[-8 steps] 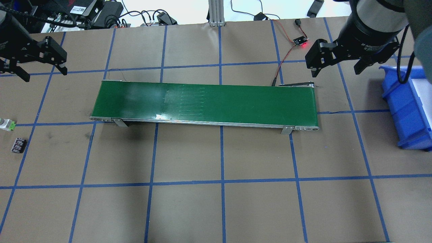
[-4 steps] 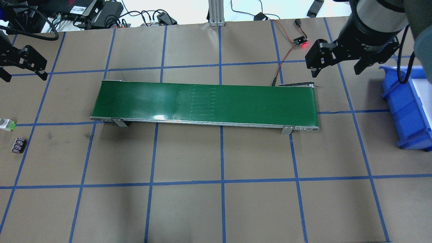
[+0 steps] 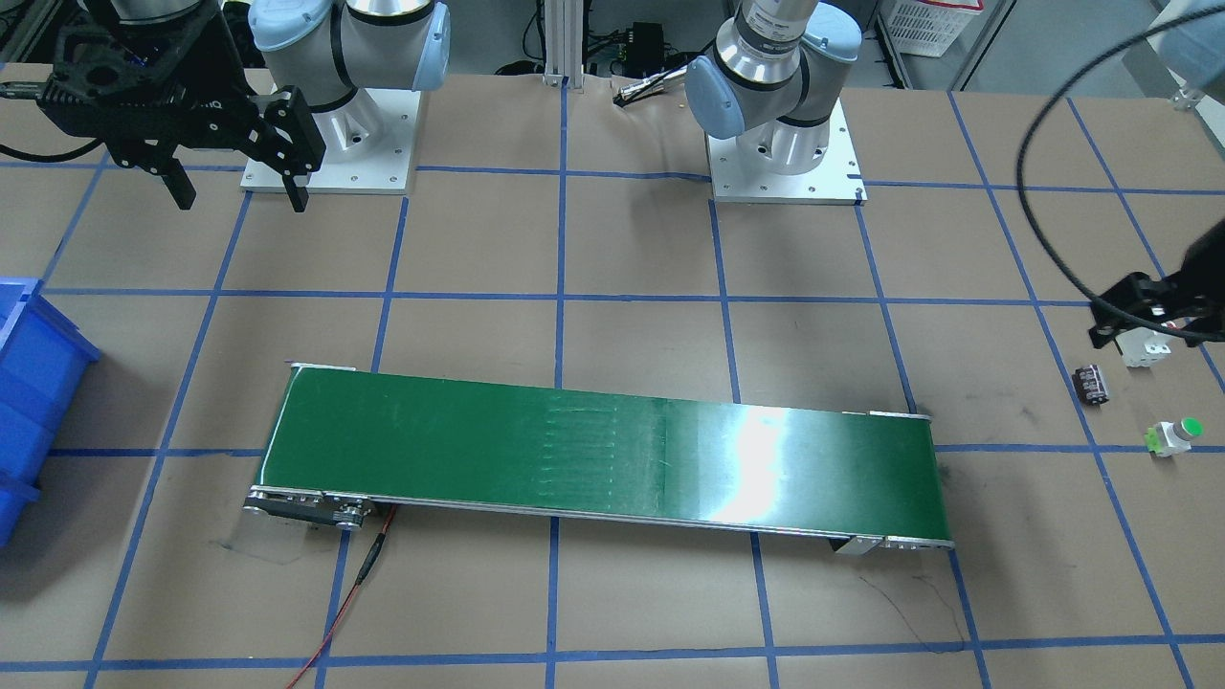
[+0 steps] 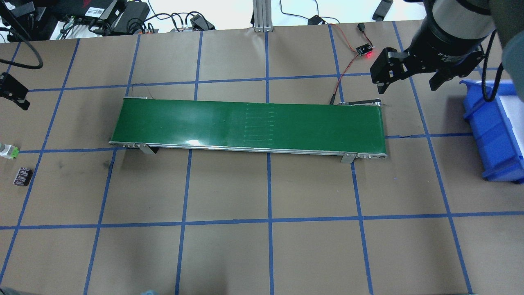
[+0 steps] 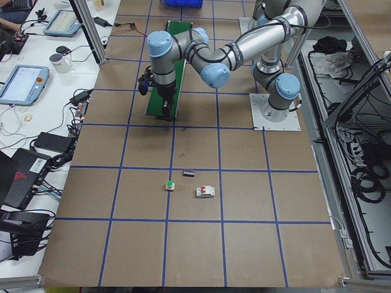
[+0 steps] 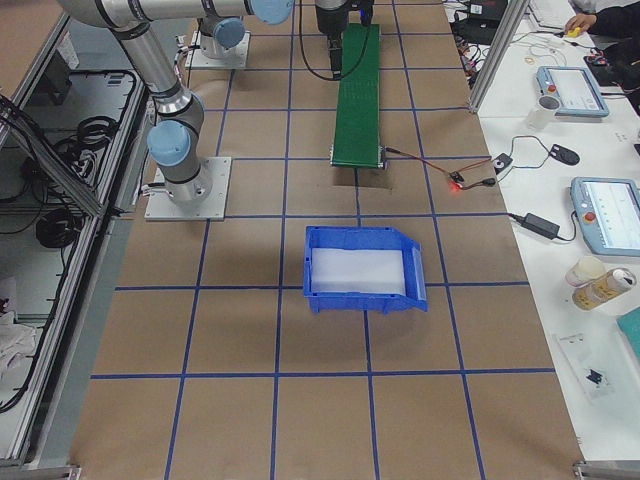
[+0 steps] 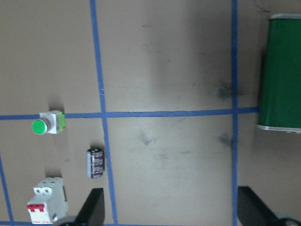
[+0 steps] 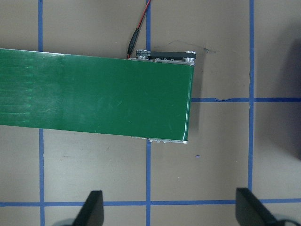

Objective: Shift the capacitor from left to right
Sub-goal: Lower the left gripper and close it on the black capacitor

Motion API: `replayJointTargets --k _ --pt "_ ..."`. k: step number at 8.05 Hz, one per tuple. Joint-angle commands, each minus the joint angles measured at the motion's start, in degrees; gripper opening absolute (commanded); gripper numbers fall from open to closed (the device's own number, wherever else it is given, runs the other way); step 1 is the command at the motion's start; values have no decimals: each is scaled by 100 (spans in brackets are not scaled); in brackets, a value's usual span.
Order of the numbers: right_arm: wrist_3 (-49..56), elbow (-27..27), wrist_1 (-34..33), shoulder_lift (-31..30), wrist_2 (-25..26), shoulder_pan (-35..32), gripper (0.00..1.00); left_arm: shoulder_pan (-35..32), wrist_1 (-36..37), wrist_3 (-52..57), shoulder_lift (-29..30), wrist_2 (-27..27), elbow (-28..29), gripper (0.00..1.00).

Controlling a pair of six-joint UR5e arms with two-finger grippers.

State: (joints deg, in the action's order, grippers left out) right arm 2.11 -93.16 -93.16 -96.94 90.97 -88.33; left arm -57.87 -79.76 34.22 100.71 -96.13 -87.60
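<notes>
Overhead exterior, table (image 4: 229,254): brown top, crossed by blue tape lines.
Belt (image 4: 245,123): long and green, lies across the middle of the table, carries nothing.
Bin (image 4: 489,131): blue, sits on the table on the right side, well apart from the belt.
Right gripper (image 4: 408,86): hangs up in the air near the right end of the belt, between belt and bin; fingers spread wide, holds nothing.
Left gripper (image 7: 171,212): hangs above the table on the left side, near the breaker; fingers spread wide, holds nothing.
Breaker (image 7: 47,200): white box with red parts, lies on the table at the far left.
Push button (image 7: 48,123): white with a green cap, sits near the breaker, not touching it.
Capacitor (image 7: 95,163): small, dark, with pale stripes; lies flat on the table on the left side, just beside a blue tape line, near the push button and the breaker but touching neither, well apart from the belt and from both grippers.
</notes>
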Motion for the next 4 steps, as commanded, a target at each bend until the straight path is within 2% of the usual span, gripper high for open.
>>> replayJointTargets --k 1,2,4 --pt "0 0 0 0 0 0 100 504 881 1383 395 6 -99 100" --pt "0 0 0 0 9 0 100 540 892 1429 527 15 -309 100" --pt "0 0 0 0 0 0 100 906 1705 2530 712 364 -888 100"
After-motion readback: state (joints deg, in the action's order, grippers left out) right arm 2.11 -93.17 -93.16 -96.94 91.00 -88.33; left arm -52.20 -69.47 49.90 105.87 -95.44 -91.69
